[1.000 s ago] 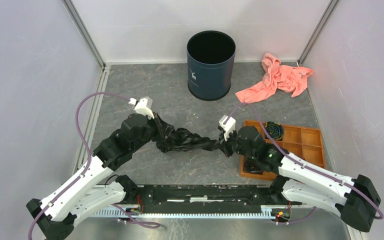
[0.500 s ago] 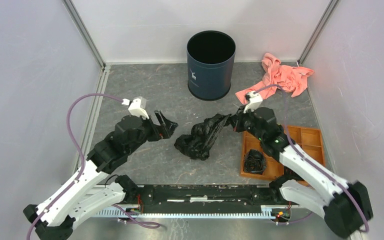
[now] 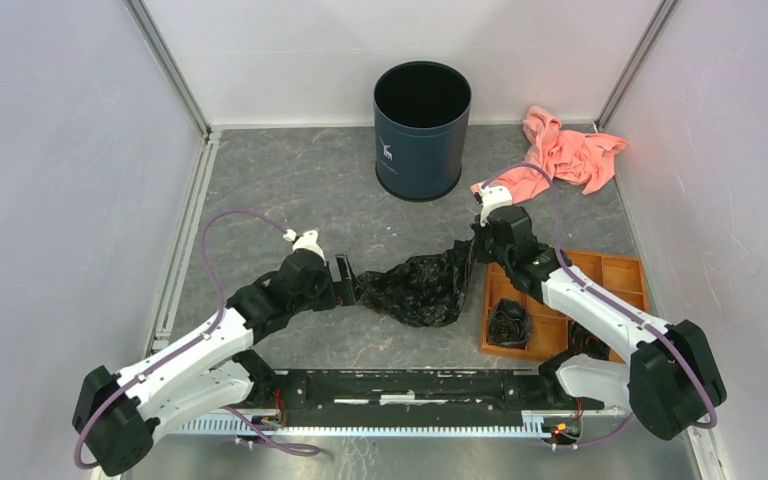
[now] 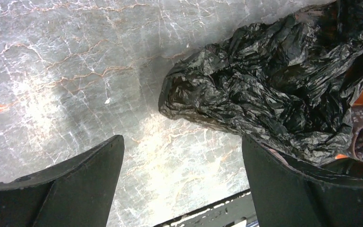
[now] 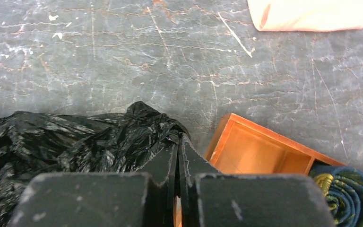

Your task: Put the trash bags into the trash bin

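The trash bag (image 3: 422, 285) is a crumpled, glossy black film lying mid-table, with its right end lifted. My right gripper (image 3: 475, 250) is shut on that raised end, and in the right wrist view the film (image 5: 71, 146) bunches into the closed tips (image 5: 179, 138). My left gripper (image 3: 345, 280) stands open, low over the table by the bag's left end. In the left wrist view its jaws (image 4: 182, 142) are wide apart over bare stone, and the bag (image 4: 274, 90) lies just beyond them. The navy trash bin (image 3: 422, 135) stands upright at the back, its mouth open.
A salmon-pink cloth (image 3: 560, 150) lies at the back right. An orange compartment tray (image 3: 620, 275) sits right of the bag, holding a black roll (image 3: 508, 322) and a patterned roll (image 5: 345, 182). White walls close in both sides.
The left gripper opened and let go of the bag, then swung down toward the bag's left end. The right gripper carried its end toward the back right, and the bag sagged onto the table.
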You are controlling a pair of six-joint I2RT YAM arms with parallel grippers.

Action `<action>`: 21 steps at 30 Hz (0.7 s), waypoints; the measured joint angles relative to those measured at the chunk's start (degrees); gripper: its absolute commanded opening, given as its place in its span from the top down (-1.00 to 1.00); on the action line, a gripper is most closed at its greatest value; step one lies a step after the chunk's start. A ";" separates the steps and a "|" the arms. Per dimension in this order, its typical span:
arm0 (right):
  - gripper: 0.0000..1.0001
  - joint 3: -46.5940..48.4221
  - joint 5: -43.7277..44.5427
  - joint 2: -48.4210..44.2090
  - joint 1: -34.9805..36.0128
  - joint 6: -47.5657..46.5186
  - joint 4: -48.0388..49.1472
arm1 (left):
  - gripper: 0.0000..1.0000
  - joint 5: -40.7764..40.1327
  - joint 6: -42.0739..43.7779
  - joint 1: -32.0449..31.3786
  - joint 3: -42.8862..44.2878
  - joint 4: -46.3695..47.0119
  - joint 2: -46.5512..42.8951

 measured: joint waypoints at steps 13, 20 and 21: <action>0.85 -5.70 -8.17 -2.93 0.00 -5.01 4.79 | -0.48 8.39 -0.76 11.54 -2.95 17.03 15.15; 0.85 -5.95 -9.60 -3.08 0.00 -5.97 6.10 | -0.38 23.56 -3.80 16.79 -10.75 34.07 22.45; 0.85 -6.03 -9.73 -3.08 0.00 -6.03 6.21 | -0.50 24.50 -4.20 16.74 -11.72 34.97 22.14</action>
